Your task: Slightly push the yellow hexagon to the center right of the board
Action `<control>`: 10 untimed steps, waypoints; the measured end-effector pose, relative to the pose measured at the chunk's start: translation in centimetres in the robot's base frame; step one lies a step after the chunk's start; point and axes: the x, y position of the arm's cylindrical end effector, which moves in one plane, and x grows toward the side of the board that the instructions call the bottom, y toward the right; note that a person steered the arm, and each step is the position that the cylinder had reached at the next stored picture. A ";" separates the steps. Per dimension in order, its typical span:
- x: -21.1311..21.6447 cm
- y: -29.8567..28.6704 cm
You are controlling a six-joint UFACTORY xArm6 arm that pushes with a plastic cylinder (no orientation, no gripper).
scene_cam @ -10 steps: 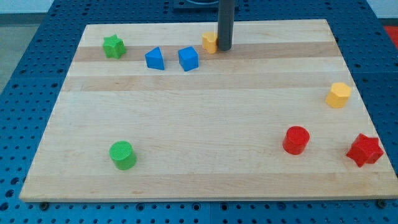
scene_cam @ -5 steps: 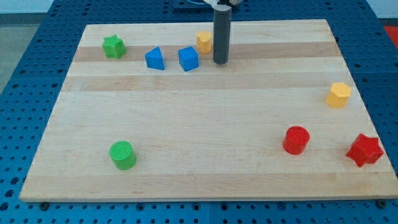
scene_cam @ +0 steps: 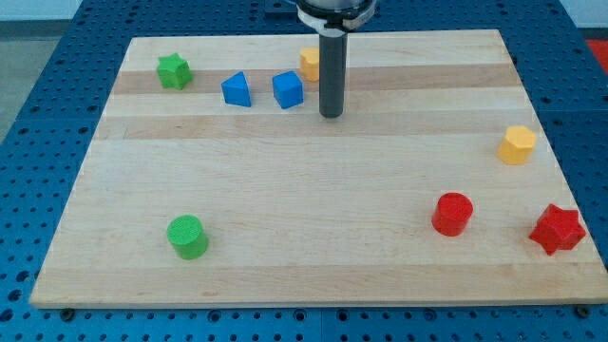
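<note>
A yellow hexagon-like block [scene_cam: 518, 144] sits near the board's right edge, about mid-height. A second yellow block [scene_cam: 309, 63], its shape unclear, sits near the top edge and is partly hidden behind my rod. My tip [scene_cam: 331, 116] rests on the board below that second yellow block and just right of the blue cube [scene_cam: 287, 89]. It touches no block and is far to the left of the hexagon-like block.
A blue wedge-like block [scene_cam: 237, 90] lies left of the blue cube. A green star [scene_cam: 173, 70] is at top left, a green cylinder [scene_cam: 187, 237] at bottom left. A red cylinder [scene_cam: 452, 214] and a red star [scene_cam: 557, 229] sit at bottom right.
My tip has slid down the view, away from the top yellow block, and now stands apart from it. That block shifted slightly left earlier. The other blocks have not moved.
</note>
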 end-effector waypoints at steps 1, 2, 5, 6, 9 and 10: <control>1.9 -0.4; 3.9 -0.8; 4.6 12.3; 8.8 17.0; 11.4 22.5; 11.4 22.5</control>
